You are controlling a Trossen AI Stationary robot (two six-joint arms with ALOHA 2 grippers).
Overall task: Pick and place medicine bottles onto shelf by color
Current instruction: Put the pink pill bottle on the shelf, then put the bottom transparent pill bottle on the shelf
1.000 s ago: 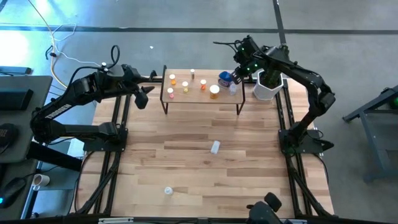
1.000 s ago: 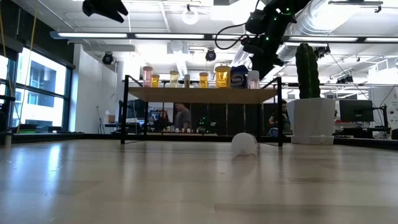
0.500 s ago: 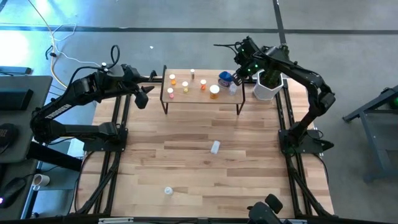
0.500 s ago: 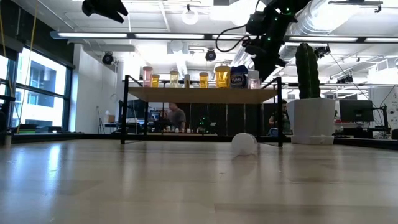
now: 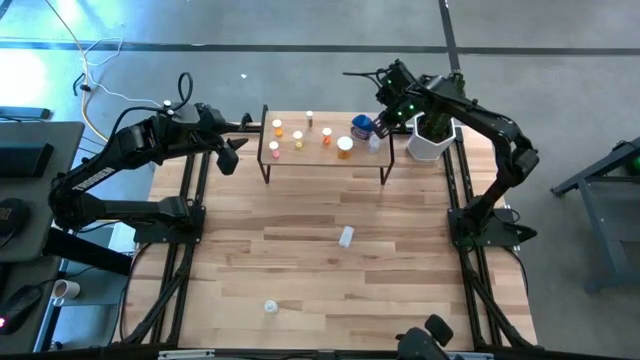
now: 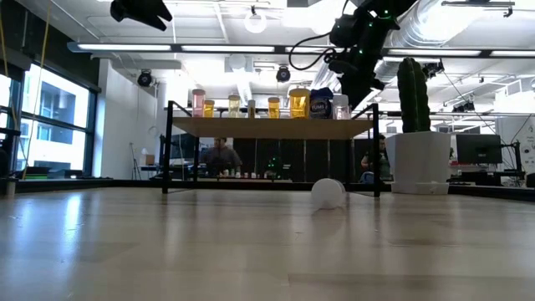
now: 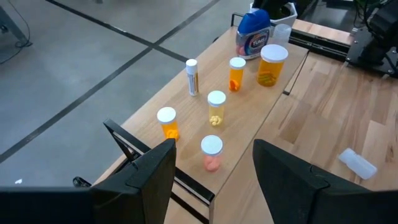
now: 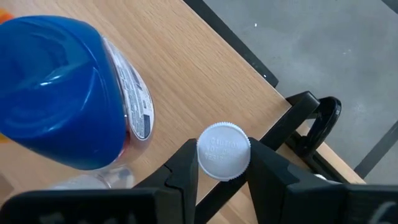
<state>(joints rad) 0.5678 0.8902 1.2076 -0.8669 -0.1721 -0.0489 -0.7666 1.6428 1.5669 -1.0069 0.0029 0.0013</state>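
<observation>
**Right gripper pinches a white-capped vial at the shelf's end**

Over the far right end of the low light-wood shelf on thin black legs (image 5: 325, 160), the right gripper (image 8: 222, 163) is clenched on a small clear vial with a ribbed white cap (image 8: 224, 150); its two dark fingers press the cap from either side. The vial stands on the shelf top just beside the large round blue-lidded bottle (image 8: 59, 93), close to the shelf's corner.

The left gripper (image 5: 232, 152) hangs in the air off the shelf's left end, its jaws apart and holding nothing. From its wrist, the rest of the row on the shelf shows: a pink-filled bottle with a white cap (image 7: 211, 153) nearest, two small orange bottles (image 7: 167, 122), a clear one with yellow pills (image 7: 216, 107), a thin white tube (image 7: 192, 76) and a wider orange bottle (image 7: 270, 64) near the blue one.

Two bottles lie off the shelf on the big wooden tabletop (image 5: 300, 260): a white one on its side (image 5: 346, 236) near the middle, and a small white-capped one (image 5: 270, 307) near the front edge. A white pot holding a green cactus (image 5: 430, 138) stands just beyond the shelf's right end.
</observation>
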